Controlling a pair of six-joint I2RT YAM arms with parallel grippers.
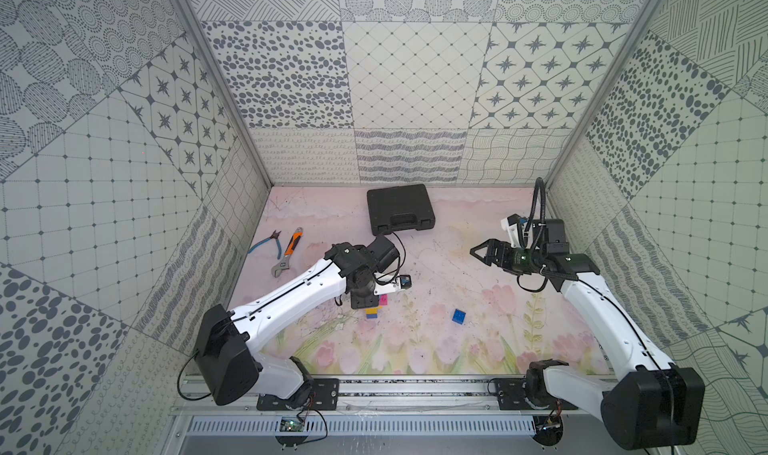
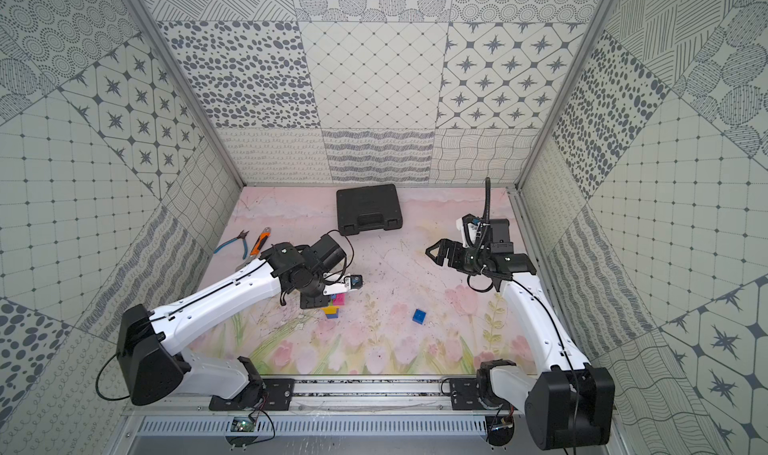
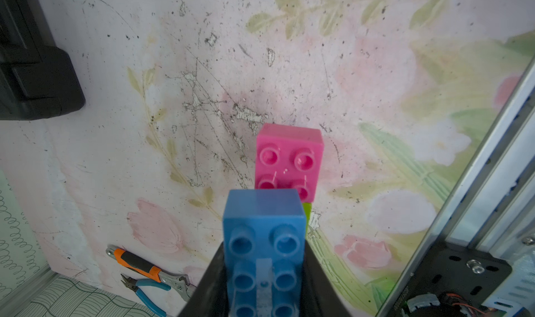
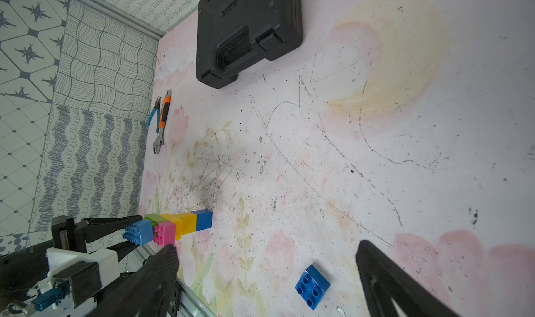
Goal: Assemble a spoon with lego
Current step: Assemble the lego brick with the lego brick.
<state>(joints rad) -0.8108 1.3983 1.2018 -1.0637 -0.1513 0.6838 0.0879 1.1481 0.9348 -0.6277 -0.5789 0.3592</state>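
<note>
The cell is enclosed by a back wall [image 1: 411, 100], a left wall [image 1: 104, 191] and a right wall [image 1: 685, 191]. All three are faced with off-white panels printed in grey patterns: dots, stars, grids, waves and hatching. Aluminium posts [image 1: 216, 79] mark the two rear corners. The floor [image 1: 478, 349] is a pink mat with pale tulips and green leaves, scratched and speckled near the centre. An aluminium rail [image 1: 415, 390] borders its front edge, with a slotted grille [image 1: 415, 426] just beyond. Lighting is even and diffuse.
</note>
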